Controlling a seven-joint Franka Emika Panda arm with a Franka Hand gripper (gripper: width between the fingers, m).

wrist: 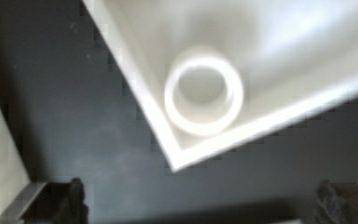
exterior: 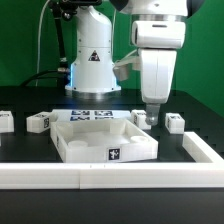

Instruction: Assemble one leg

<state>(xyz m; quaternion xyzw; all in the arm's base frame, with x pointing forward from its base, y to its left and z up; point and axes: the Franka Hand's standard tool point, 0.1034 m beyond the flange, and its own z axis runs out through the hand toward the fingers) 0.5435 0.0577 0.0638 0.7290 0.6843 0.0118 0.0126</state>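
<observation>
The white square tabletop (exterior: pixel 100 143), with its raised rim, lies in the middle of the black table. Several small white legs with tags lie around it: two at the exterior view's left (exterior: pixel 6 121) (exterior: pixel 38 123) and two at its right (exterior: pixel 141 118) (exterior: pixel 175 123). My gripper (exterior: pixel 152 106) hangs just beside the tabletop's front right corner, close to the nearer right leg. In the wrist view a corner of the tabletop (wrist: pixel 282 40) shows with a round screw socket (wrist: pixel 202 92). The gripper (wrist: pixel 197 205) is open and empty, its fingers (wrist: pixel 51 200) wide apart over bare table.
The marker board (exterior: pixel 92 113) lies behind the tabletop by the robot base. A white raised border runs along the table's front (exterior: pixel 70 177) and along the exterior view's right (exterior: pixel 205 150).
</observation>
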